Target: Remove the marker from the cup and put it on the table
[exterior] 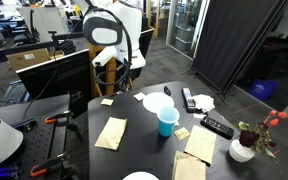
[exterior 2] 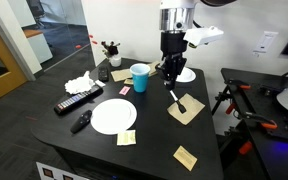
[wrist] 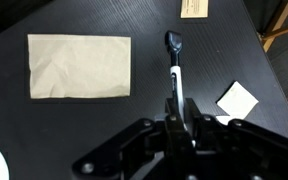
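Note:
My gripper (wrist: pixel 181 118) is shut on the marker (wrist: pixel 173 65), a thin stick with a dark tip that points away from the jaws over the bare black table (wrist: pixel 144 30). In an exterior view the gripper (exterior 2: pixel 170 75) hangs to the right of the light blue cup (exterior 2: pixel 140 77), apart from it. The marker (exterior 2: pixel 176 97) slants down from the jaws toward a tan paper (exterior 2: pixel 187 110). The cup also shows in an exterior view (exterior: pixel 167 121). I cannot tell whether the marker's tip touches the table.
A tan paper (wrist: pixel 79 67) lies left of the marker, a white note (wrist: pixel 238 99) to its right and a yellow note (wrist: pixel 194 8) beyond it. A white dish (exterior 2: pixel 113 116), remotes (exterior 2: pixel 76 101) and a flower pot (exterior: pixel 242 150) are on the table.

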`<state>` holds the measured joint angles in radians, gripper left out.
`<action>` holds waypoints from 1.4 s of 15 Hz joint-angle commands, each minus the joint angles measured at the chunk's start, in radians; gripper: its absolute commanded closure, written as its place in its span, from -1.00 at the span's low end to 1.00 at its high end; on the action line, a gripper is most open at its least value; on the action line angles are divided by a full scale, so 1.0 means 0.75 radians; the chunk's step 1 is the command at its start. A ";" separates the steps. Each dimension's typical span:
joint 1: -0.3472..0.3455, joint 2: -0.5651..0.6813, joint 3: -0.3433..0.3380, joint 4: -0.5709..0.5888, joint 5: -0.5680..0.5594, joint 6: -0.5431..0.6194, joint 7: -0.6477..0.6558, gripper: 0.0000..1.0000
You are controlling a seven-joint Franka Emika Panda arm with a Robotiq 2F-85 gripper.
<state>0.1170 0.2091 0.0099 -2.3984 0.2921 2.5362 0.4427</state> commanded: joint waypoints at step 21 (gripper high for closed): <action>-0.169 0.462 0.153 0.229 0.298 0.107 -0.389 -0.21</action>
<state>-0.0041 0.5580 0.1153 -2.2373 0.5339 2.6123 0.1606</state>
